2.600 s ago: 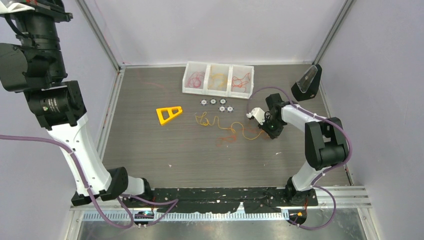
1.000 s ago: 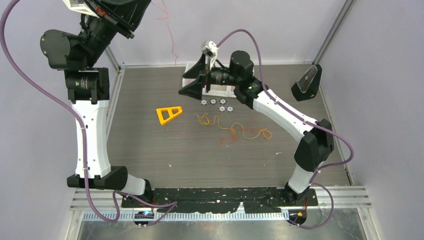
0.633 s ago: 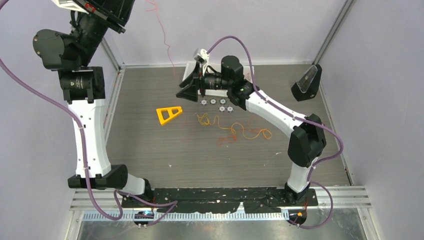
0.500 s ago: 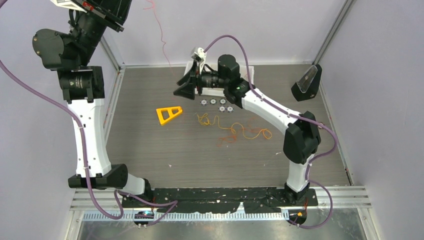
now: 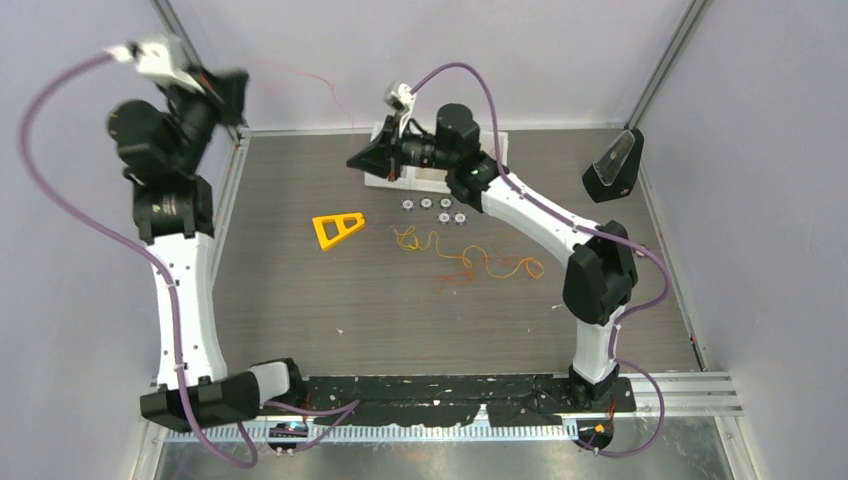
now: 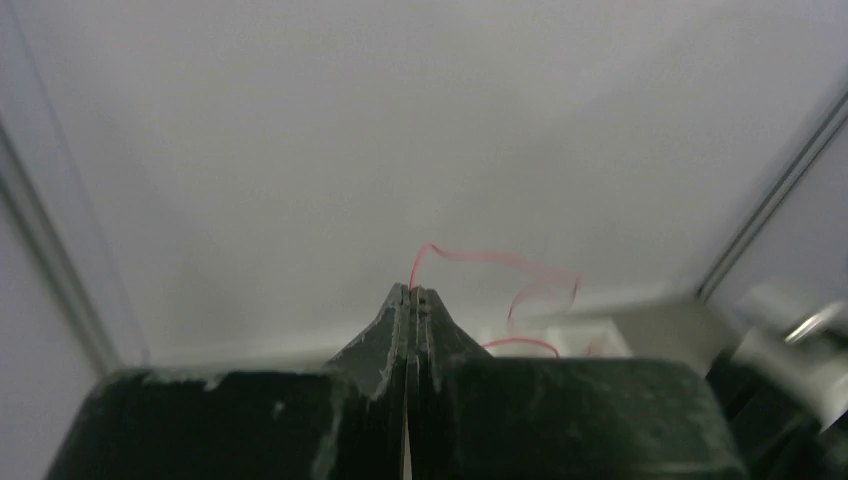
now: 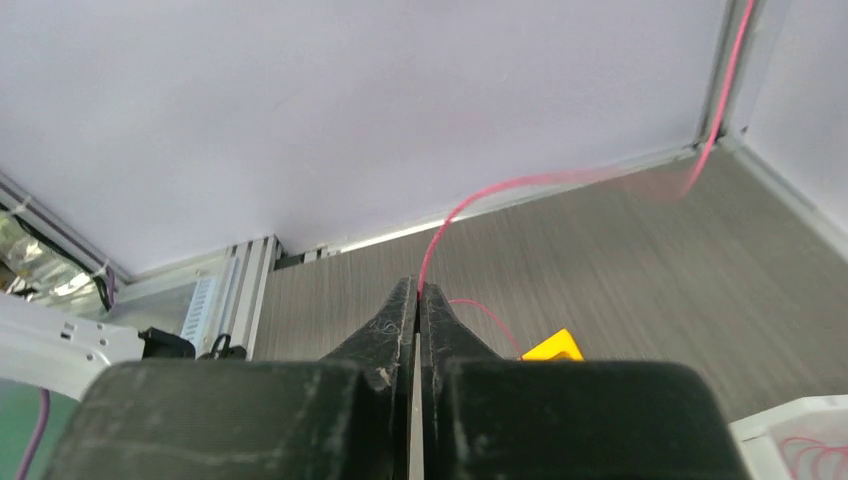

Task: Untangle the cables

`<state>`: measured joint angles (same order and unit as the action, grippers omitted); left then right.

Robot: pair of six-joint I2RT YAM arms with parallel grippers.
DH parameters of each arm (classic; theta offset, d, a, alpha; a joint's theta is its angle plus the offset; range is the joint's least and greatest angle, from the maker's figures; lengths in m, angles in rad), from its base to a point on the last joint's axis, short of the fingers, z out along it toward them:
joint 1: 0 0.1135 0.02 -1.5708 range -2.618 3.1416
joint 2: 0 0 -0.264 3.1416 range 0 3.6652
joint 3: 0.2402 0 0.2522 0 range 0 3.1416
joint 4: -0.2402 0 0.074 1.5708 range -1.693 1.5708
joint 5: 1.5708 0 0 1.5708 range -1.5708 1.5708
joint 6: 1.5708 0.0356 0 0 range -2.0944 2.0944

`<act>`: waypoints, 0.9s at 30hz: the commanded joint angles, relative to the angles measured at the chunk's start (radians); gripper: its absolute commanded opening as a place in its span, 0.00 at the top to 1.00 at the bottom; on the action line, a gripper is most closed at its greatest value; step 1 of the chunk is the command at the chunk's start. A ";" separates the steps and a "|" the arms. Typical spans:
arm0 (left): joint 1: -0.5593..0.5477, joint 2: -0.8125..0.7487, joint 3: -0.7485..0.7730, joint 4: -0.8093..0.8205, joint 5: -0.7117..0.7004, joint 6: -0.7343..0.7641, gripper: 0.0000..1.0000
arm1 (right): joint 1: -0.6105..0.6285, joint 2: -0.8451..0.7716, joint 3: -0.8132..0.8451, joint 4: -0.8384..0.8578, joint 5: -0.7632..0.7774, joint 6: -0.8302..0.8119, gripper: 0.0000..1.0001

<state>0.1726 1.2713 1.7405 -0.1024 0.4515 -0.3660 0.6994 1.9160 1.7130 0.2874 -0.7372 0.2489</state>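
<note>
Right wrist view: right gripper [image 7: 416,292] closed tight, red cable [image 7: 480,195] pinched at its tips and arcing up and away to its right. Left gripper [image 6: 411,292] likewise closed on a red strand, probably the same one, held aloft between both to draw it clear. Yellow and orange cables [image 5: 470,262] lie loose on the table [image 5: 300,300], below the right gripper and back toward its base; no legible writing or brand.

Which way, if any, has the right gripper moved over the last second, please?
Yes. The right gripper has shifted slightly left and farther back, and is now shut on the red cable.
</note>
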 commanded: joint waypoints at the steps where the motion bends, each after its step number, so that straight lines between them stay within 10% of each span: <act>1: 0.030 -0.034 -0.401 -0.311 -0.055 0.388 1.00 | -0.042 -0.171 0.048 0.133 0.040 0.088 0.95; 13: 0.013 0.066 -0.534 -0.636 0.479 0.583 1.00 | -0.095 -0.151 0.147 0.124 0.116 0.108 0.95; 18: 0.013 -0.008 -0.416 -0.598 0.563 0.593 0.26 | -0.095 -0.160 0.122 0.103 0.062 0.080 0.95; 27: -0.015 0.047 -0.115 -0.385 0.590 0.546 0.13 | -0.094 -0.189 0.052 0.078 -0.031 0.030 0.95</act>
<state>0.1818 1.2968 1.5303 -0.5941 0.9913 0.1829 0.6060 1.7699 1.7775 0.3645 -0.7280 0.3256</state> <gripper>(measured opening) 0.864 0.066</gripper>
